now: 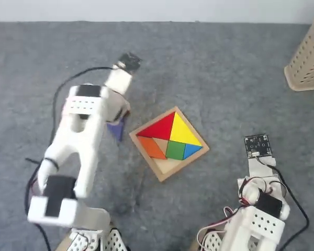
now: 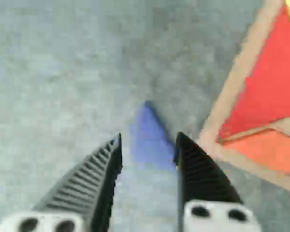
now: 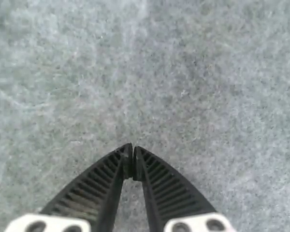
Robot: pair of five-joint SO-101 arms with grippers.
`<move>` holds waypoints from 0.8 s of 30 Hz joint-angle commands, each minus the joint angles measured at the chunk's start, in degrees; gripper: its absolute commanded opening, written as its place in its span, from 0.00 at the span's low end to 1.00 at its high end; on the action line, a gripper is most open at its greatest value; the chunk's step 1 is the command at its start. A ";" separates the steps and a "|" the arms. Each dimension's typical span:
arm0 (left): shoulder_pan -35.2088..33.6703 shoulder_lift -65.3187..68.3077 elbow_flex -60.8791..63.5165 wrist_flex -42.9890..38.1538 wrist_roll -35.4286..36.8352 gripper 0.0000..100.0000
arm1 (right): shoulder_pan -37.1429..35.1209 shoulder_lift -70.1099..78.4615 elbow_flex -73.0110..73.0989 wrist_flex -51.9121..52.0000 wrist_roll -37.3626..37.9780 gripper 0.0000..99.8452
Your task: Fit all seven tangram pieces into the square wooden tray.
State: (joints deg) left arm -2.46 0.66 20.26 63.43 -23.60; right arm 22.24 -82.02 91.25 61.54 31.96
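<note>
The square wooden tray [image 1: 145, 157] lies turned like a diamond at the table's middle, with red [image 1: 159, 128], yellow [image 1: 184, 132], orange [image 1: 153, 148], green [image 1: 175, 149] and blue [image 1: 192, 150] pieces in it and bare wood at its near corner. A blue-purple triangle [image 1: 116, 129] lies on the grey carpet just left of the tray's left corner. My left gripper [image 2: 147, 145] hangs open over that triangle [image 2: 152, 140], one finger on each side of it, with the tray's edge [image 2: 232, 96] close beside. My right gripper [image 3: 133, 162] is shut over bare carpet, at the near right.
A pale slotted basket [image 1: 309, 57] stands at the far right edge. The left arm [image 1: 78, 141] stretches from the near left across the carpet; its black cable [image 1: 73, 78] loops beside it. The right arm [image 1: 259, 209] sits low at the near right.
</note>
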 commanded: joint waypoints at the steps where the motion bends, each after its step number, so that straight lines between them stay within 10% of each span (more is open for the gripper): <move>1: 0.70 -8.62 0.57 6.86 -0.18 0.16 | 0.84 -1.19 0.26 0.92 0.97 0.01; 12: 14.95 -13.54 24.75 -10.20 0.00 0.16 | 0.84 -1.19 0.26 0.92 0.97 0.01; 24: 14.42 -13.45 29.93 -20.22 0.53 0.16 | 0.84 -1.19 0.26 0.92 0.97 0.01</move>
State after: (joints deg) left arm 12.31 -10.24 50.24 44.97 -23.60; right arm 22.24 -82.02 91.25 61.54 31.96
